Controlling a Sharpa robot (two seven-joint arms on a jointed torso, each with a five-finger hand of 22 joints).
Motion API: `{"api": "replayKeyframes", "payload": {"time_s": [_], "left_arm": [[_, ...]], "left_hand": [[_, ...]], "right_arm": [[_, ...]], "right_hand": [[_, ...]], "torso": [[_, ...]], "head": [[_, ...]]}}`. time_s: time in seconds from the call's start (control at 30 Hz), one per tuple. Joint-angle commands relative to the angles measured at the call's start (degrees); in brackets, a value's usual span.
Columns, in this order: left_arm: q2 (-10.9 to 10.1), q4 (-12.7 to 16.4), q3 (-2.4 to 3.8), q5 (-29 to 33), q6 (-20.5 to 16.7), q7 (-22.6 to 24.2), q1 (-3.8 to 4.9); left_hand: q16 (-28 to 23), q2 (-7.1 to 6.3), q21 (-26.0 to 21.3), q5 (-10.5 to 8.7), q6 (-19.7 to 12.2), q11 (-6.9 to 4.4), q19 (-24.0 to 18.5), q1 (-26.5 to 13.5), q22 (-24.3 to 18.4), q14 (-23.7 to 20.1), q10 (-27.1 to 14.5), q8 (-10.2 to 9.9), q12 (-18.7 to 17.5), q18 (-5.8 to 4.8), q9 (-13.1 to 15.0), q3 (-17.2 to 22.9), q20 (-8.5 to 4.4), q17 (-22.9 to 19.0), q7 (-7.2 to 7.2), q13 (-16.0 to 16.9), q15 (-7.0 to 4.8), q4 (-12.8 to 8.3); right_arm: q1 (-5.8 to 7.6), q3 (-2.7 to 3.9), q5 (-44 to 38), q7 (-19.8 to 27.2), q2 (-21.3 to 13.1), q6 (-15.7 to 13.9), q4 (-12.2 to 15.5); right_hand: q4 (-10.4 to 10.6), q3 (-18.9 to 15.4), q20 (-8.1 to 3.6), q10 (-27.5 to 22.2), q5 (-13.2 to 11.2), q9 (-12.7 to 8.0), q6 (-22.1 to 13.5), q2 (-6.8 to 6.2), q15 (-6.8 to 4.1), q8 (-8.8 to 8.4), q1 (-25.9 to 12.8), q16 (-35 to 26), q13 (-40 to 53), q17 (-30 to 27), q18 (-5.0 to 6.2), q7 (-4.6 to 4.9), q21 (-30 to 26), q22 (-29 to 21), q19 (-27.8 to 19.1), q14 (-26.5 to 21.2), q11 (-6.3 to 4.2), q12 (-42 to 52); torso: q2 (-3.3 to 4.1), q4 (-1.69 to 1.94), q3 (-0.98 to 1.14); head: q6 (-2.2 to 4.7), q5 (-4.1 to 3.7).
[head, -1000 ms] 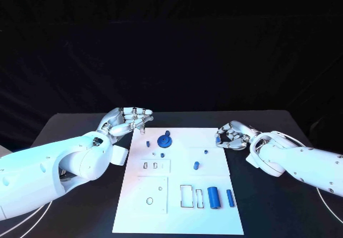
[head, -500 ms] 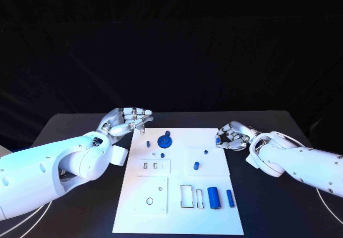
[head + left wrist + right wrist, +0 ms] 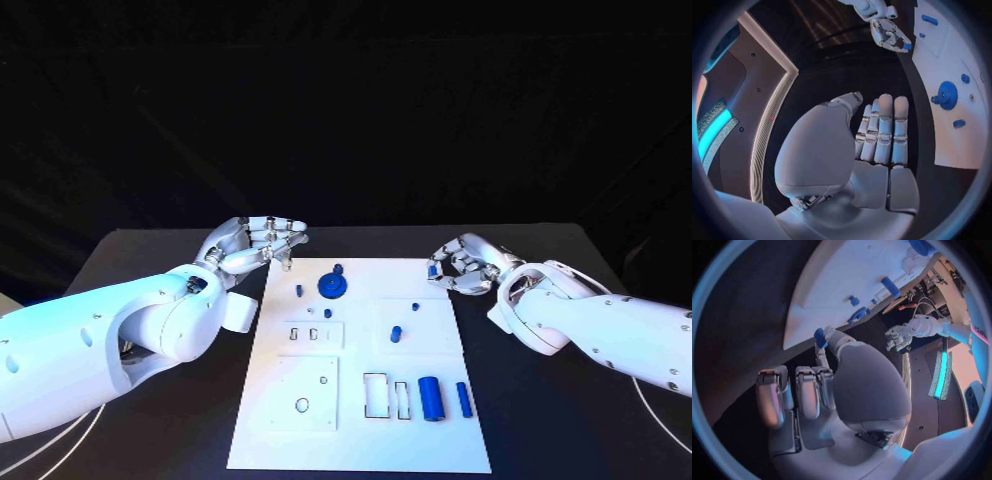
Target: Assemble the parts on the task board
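Between the right robot hand's [image 3: 464, 268] fingertips sits a small blue peg [image 3: 820, 336], pinched; it looks light, stiff, slippery, best held at its sides.

The task board [image 3: 433, 420] lies at the middle of the surface [image 3: 562, 420]. The left robot hand [image 3: 260, 243] sits at the board's far left corner; the right robot hand [image 3: 464, 268] sits off its far right edge, pinching a small part [image 3: 436, 268]. On the board, a round part [image 3: 333, 285] lies far, two cylinders [image 3: 430, 398] near right.
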Motion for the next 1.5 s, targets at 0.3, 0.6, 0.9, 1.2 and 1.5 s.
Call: {"api": "replayKeyframes", "payload": {"time_s": [0.3, 0.6, 0.9, 1.2, 1.5], "left_arm": [[1.04, -1.65, -0.07, -0.43, 1.01, -0.39, 0.04], [2.08, -2.93, -0.17, -1.82, 0.82, -1.84, 0.04], [2.40, -3.32, -0.21, -3.35, 0.09, -3.63, 0.05], [2.60, -3.35, -0.22, -5.22, -0.24, -5.60, 0.06], [2.49, -3.29, -0.22, -6.48, -0.29, -6.72, 0.07]], "left_hand": [[0.93, -0.31, 0.76, -0.45, -0.29, -0.64, -0.42, -0.43, 0.44, -0.19, 1.51, 0.67, 2.04, -0.04, 0.48, 0.56, -0.03, -0.18, -0.31, 0.95, -0.30, -0.28], [10.93, 0.07, 5.36, -0.48, -0.91, -2.07, 4.77, -2.37, 6.81, 4.43, 1.32, 1.57, 12.78, -1.25, 1.60, -0.91, -0.98, 7.45, -1.32, 8.25, -1.39, -1.98], [27.29, 0.19, 11.57, -0.32, -0.75, -2.88, 12.69, -4.03, 16.27, 15.55, -5.61, 3.54, 36.68, -3.04, 2.95, -0.46, -1.59, 26.47, -1.97, 24.40, -2.07, -2.20], [33.00, 0.33, 15.03, -0.37, -0.20, -2.85, 18.51, -5.07, 22.57, 20.87, -4.54, 5.89, 51.33, -4.32, 4.00, -0.33, -1.73, 34.96, -1.96, 35.04, -2.11, -1.51], [35.68, 0.61, 17.29, -0.34, 0.24, -2.90, 22.69, -5.28, 27.28, 23.73, 3.47, 7.19, 63.95, -5.32, 4.43, -0.68, -1.81, 39.80, -2.09, 49.77, -2.14, -1.54]], "right_arm": [[1.80, -0.03, -5.56, -13.72, 5.57, -2.99, 8.37], [0.20, -0.54, -10.64, -19.96, 12.12, -1.53, 10.25], [-2.73, -0.85, -15.24, -23.63, 16.86, -0.01, 9.35], [-4.89, -1.02, -19.61, -25.28, 19.36, 0.67, 8.66], [-5.91, -1.11, -22.33, -25.80, 20.66, 0.18, 8.04]], "right_hand": [[0.04, 0.34, 0.01, 5.57, 0.12, 0.22, 0.02, 0.49, 0.06, 0.35, -0.38, 0.30, 14.67, 15.05, -0.82, 0.26, 0.25, 15.06, 5.99, 6.08, -0.16, -0.23], [-0.03, 0.34, 0.09, 5.76, 0.10, 0.24, -0.05, 0.12, 0.12, 0.44, -0.76, 0.30, 14.86, 15.05, -0.82, 0.30, 0.25, 15.06, 5.99, 6.08, -0.11, 0.05], [-0.01, 0.27, 0.14, 5.73, 0.09, 0.31, 0.07, -0.36, 0.12, 0.68, -1.41, 0.30, 14.83, 15.05, -0.82, 0.25, 0.25, 15.06, 5.99, 6.08, -0.13, 0.00], [0.11, 0.11, 0.15, 5.71, 0.08, 0.38, 0.16, -0.91, 0.10, 0.91, -2.12, 0.30, 14.81, 15.05, -0.82, 0.20, 0.25, 15.06, 5.99, 6.08, -0.17, -0.02], [0.37, -0.22, 0.14, 5.72, 0.07, 0.41, 0.13, -1.66, 0.07, 1.11, -3.02, 0.30, 14.81, 15.05, -0.82, 0.15, 0.25, 15.06, 5.99, 6.08, -0.21, -0.02]], "torso": [[-0.95, -0.16, -0.30], [-1.53, 0.39, -0.88], [-1.42, 0.51, -0.90], [-1.36, 0.30, -0.85], [-1.39, 0.38, -0.77]], "head": [[-1.38, 1.46], [-2.35, 1.43], [-2.68, 1.76], [-3.16, 2.43], [-3.69, 2.69]]}}
